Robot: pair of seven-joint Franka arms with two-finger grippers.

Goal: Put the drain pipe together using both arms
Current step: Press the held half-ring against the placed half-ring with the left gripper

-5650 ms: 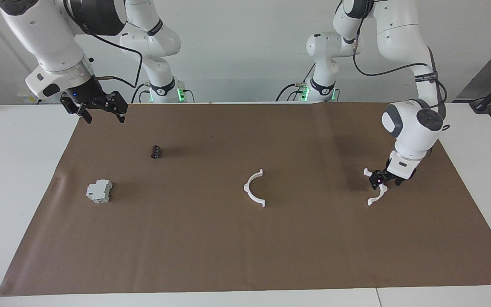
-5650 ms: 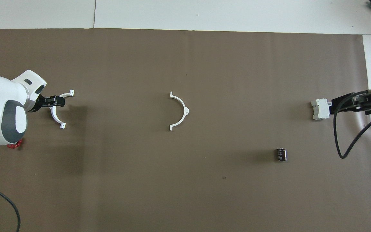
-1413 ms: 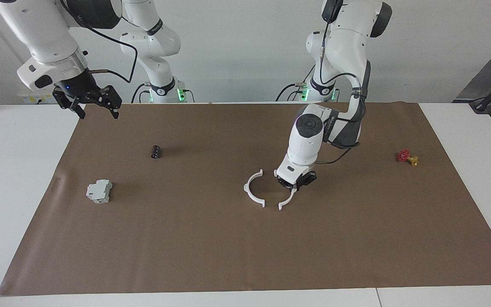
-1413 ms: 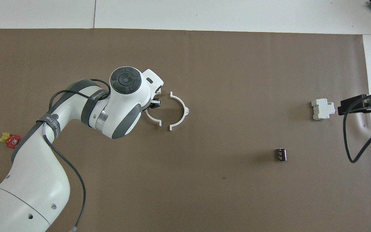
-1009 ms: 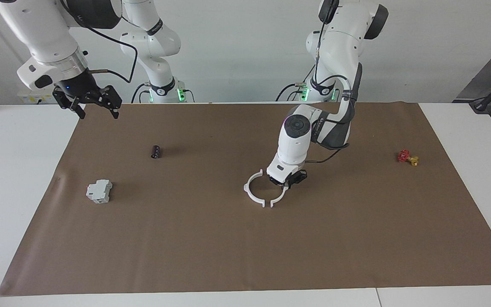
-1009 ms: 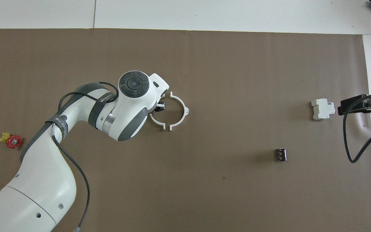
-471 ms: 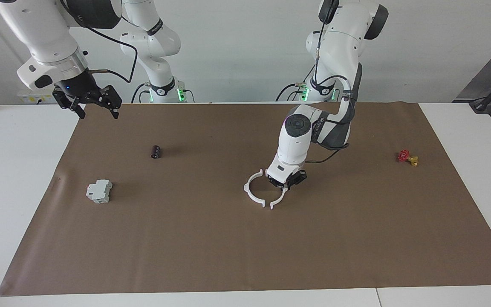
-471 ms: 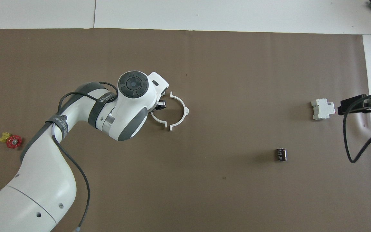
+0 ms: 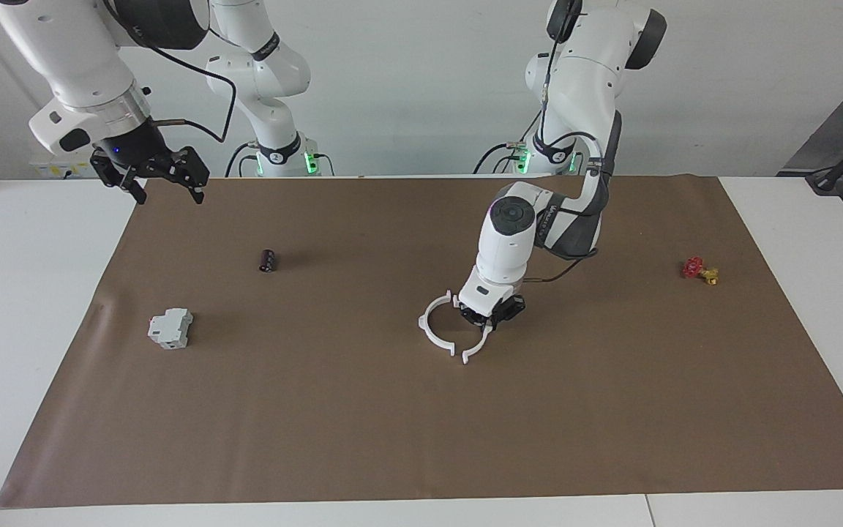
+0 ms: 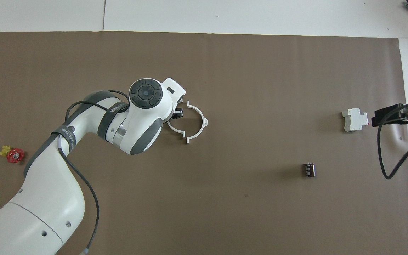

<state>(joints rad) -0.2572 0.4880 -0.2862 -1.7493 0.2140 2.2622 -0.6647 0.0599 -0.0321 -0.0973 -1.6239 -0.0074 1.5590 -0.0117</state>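
One white half-ring of the drain pipe lies flat in the middle of the brown mat. My left gripper is low over the mat beside it, shut on the second half-ring. The two halves face each other as a nearly closed ring. Their ends farther from the robots sit close together but not lined up. The ends nearer the robots are partly hidden by the left wrist. My right gripper hangs open and holding nothing, high over the mat's edge at the right arm's end.
A grey-white blocky device and a small dark cylinder lie toward the right arm's end. A small red and gold piece lies toward the left arm's end. White table surrounds the brown mat.
The left gripper has shifted the held half-ring slightly farther from the robots, so its free end now sits offset from the lying half's end. The right arm has not moved.
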